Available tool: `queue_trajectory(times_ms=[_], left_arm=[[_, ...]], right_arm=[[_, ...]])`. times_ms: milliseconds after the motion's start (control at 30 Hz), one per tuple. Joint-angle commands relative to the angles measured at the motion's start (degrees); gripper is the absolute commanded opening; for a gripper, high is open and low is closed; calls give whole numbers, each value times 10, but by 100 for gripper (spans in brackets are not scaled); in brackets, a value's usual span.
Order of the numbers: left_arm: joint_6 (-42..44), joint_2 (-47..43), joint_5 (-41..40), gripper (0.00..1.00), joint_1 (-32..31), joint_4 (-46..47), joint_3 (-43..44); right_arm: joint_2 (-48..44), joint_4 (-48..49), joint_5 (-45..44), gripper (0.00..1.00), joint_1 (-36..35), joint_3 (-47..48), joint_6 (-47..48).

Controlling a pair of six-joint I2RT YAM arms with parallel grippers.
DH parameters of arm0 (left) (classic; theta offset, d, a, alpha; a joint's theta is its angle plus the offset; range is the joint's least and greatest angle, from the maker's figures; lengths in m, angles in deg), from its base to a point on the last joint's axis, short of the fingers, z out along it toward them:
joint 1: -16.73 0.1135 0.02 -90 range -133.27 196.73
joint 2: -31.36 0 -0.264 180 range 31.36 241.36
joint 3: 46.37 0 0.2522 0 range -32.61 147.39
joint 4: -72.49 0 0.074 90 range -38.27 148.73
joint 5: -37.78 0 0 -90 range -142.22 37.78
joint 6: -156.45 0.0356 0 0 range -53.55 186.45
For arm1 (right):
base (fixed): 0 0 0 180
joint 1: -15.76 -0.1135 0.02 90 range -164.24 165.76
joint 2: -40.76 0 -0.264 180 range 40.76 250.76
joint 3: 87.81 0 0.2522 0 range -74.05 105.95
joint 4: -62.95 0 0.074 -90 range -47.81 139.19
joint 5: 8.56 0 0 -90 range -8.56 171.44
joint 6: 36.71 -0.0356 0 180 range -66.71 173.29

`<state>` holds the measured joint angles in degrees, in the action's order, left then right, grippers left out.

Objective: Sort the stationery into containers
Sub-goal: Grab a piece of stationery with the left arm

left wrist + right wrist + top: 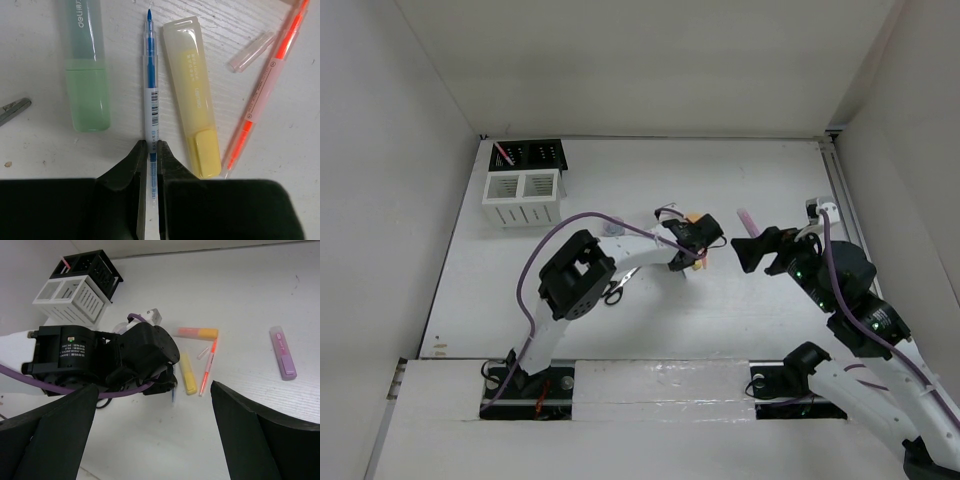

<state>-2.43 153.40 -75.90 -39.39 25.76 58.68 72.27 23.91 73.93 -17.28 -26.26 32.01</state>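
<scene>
My left gripper (151, 146) is shut on the lower end of a thin blue pen (150, 85), which lies flat on the table. A green marker (87, 95) lies to its left. A yellow marker (192, 95) and an orange-red pen (260, 95) lie to its right. My right gripper (155, 405) is open and empty, above the table to the right of the left gripper (695, 243). A pink marker (282, 352) lies apart at the right, and an orange marker (198, 332) lies behind the yellow one. The black-handled scissors (615, 291) lie under the left arm.
The white slatted organizer (523, 210) and the black mesh holder (535, 153), with a pink pen (65, 262) standing in it, are at the far left corner. A loose clear cap (251, 51) lies near the orange-red pen. A small tub (611, 228) sits by the left arm's cable.
</scene>
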Motion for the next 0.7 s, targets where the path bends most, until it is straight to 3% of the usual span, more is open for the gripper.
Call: queue_trajectory(times_ms=[0,333,667], left_arm=[[-3,-8,8,0,-5,-64,-29],[-20,-87,-35,0,-25,-88,-47],[74,-165,-44,0,-42,-4,-52]], right_arm=[[0,32,9,100,0,1,-6],[5,43,9,100,0,1,-11],[16,68,3,100,0,1,-1]])
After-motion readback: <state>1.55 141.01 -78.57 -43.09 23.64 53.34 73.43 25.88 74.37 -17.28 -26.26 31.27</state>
